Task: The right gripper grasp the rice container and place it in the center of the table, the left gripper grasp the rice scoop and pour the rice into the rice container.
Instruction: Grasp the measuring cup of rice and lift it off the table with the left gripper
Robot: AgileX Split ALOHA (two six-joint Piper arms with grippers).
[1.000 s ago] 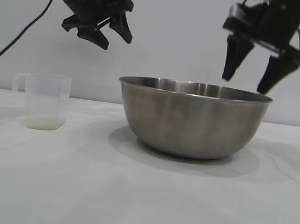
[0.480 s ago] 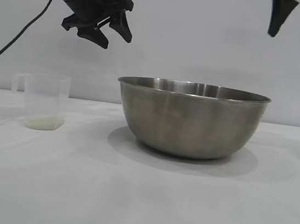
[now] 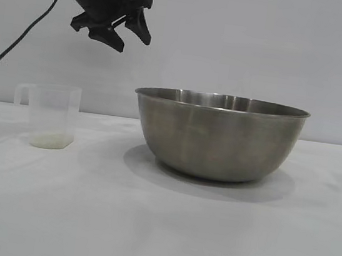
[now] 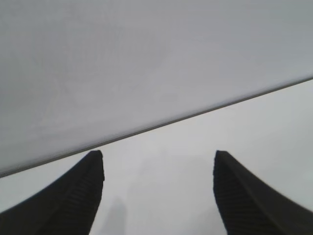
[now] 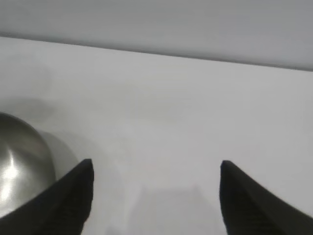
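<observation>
The rice container [image 3: 218, 136], a large steel bowl, stands on the white table near the middle; part of its side also shows in the right wrist view [image 5: 19, 164]. The rice scoop [image 3: 49, 115], a clear plastic cup with a loop handle, stands at the left with a thin layer of rice [image 3: 49, 140] in its bottom. My left gripper [image 3: 129, 37] hangs open and empty high above the table, up and to the right of the scoop; its own view [image 4: 159, 161] shows only bare table. My right gripper [image 5: 156, 169] is open and empty, risen almost out of the exterior view at the top right corner.
The white table [image 3: 158, 227] runs to a plain grey wall behind. A black cable [image 3: 11, 50] hangs from the left arm at the far left.
My right gripper has risen from just above the bowl's right rim up out of the exterior view, open all the while. The left gripper, bowl and scoop stay put.
</observation>
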